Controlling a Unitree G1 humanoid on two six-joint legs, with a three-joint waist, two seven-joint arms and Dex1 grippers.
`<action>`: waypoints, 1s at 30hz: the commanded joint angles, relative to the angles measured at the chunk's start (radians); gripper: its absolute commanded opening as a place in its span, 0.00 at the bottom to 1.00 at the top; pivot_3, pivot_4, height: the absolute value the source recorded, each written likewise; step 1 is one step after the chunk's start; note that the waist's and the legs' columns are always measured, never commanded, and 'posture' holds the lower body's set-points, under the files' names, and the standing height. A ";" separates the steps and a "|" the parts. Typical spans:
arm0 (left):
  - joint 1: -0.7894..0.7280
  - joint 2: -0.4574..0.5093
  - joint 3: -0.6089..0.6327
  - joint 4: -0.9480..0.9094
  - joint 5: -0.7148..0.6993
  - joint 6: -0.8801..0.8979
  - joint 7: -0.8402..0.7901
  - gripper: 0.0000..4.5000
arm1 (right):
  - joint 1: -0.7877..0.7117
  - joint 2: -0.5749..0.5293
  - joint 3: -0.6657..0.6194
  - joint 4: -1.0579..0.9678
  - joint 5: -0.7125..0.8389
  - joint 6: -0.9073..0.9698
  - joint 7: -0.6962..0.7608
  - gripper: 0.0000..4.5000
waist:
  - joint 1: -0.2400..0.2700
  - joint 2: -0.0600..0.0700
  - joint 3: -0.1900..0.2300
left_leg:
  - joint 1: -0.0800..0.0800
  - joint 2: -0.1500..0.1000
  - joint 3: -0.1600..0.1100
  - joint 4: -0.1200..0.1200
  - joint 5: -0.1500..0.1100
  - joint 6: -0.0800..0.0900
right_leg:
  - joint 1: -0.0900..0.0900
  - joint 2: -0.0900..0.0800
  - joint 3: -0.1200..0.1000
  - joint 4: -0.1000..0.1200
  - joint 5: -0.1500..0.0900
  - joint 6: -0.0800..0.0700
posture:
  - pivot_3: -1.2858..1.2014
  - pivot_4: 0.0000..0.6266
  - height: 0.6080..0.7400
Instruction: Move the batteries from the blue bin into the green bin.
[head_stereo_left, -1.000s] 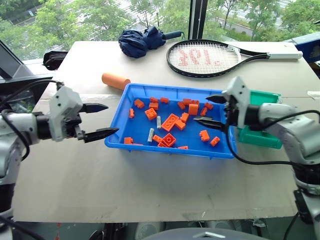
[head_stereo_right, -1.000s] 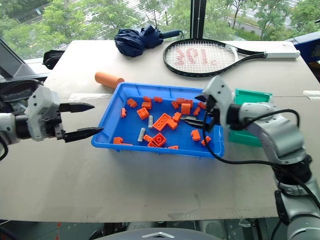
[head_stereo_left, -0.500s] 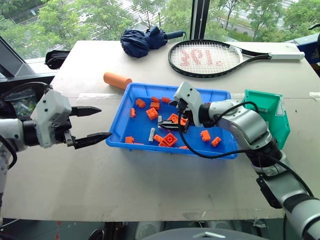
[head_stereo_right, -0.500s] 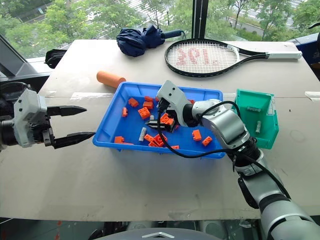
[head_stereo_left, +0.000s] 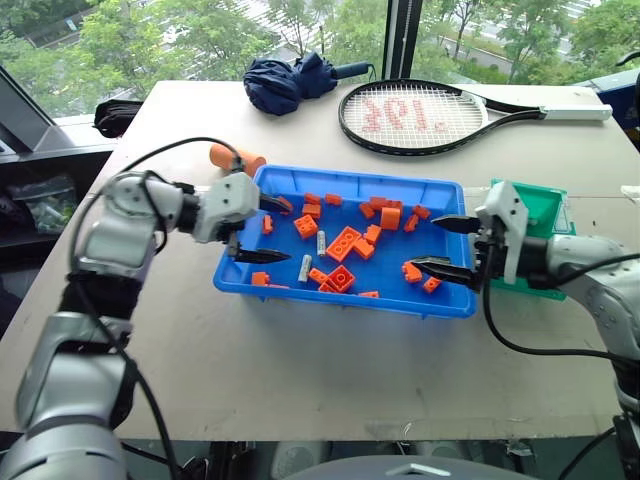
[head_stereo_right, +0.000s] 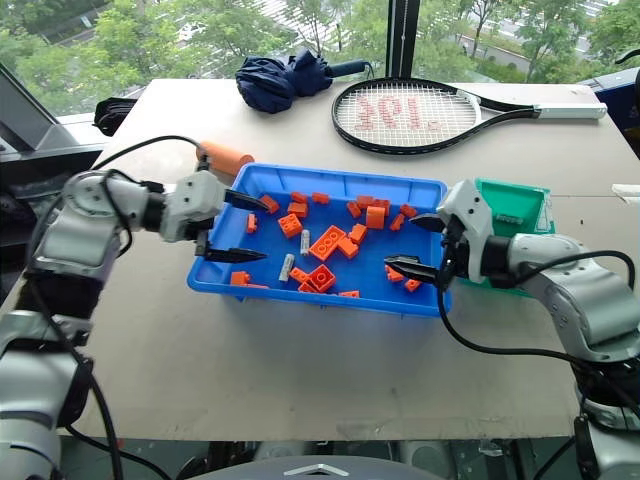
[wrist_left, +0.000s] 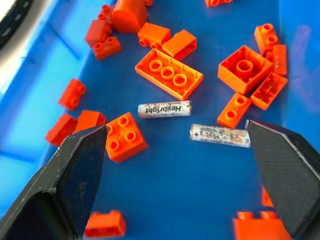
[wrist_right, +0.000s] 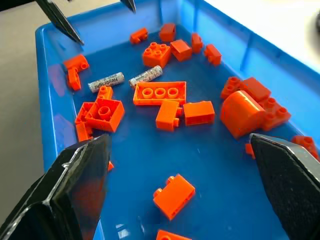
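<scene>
The blue bin (head_stereo_left: 340, 298) lies mid-table, strewn with orange bricks (head_stereo_left: 341, 243). Two silver batteries (head_stereo_left: 320, 242) (head_stereo_left: 303, 268) rest side by side in its left half; the left wrist view shows them close up (wrist_left: 165, 109) (wrist_left: 220, 135), just beyond the fingers. My left gripper (head_stereo_left: 285, 232) hangs open over the bin's left end, pointing right at the batteries, nothing between its fingers (wrist_left: 75, 175). My right gripper (head_stereo_left: 427, 243) is open and empty over the bin's right end, pointing left. The green bin (head_stereo_left: 548, 203) stands just right of the blue bin, partly hidden behind my right hand.
An orange cylinder (head_stereo_left: 230, 157) lies just beyond the blue bin's far left corner. At the back of the table are a tennis racket (head_stereo_left: 420, 115) and a folded dark blue umbrella (head_stereo_left: 285, 80). A black object (head_stereo_left: 118, 115) sits at the far left edge.
My left gripper swung right from outside the blue bin to over its left end. My right gripper reached to the bin's middle, then drew back to its right end. Both stayed open.
</scene>
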 joint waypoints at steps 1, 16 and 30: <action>-0.134 -0.059 -0.034 0.199 0.060 -0.161 -0.068 1.00 | 0.064 -0.017 -0.097 -0.105 0.067 0.012 -0.025 0.99 | -0.002 -0.001 0.000 | -0.001 0.000 0.000 0.000 0.000 0.000 | 0.000 0.000 -0.001 -0.001 0.000 0.000 | 0.52 0.24 1.00; -0.476 -0.198 -0.163 0.736 0.353 -0.530 -0.096 1.00 | 0.260 -0.023 -0.210 -0.206 0.095 -0.107 -0.101 0.99 | -0.012 -0.002 0.001 | 0.000 0.000 -0.002 0.001 0.000 0.000 | 0.000 0.000 0.000 0.000 0.000 0.000 | 0.52 0.24 1.00; -0.483 -0.285 -0.183 0.792 0.477 -0.583 -0.043 1.00 | 0.250 -0.028 -0.184 -0.246 0.134 -0.100 -0.158 0.99 | -0.011 -0.002 0.001 | -0.001 -0.001 -0.002 0.001 0.000 0.000 | 0.000 0.000 0.000 0.001 0.000 0.001 | 0.52 0.24 1.00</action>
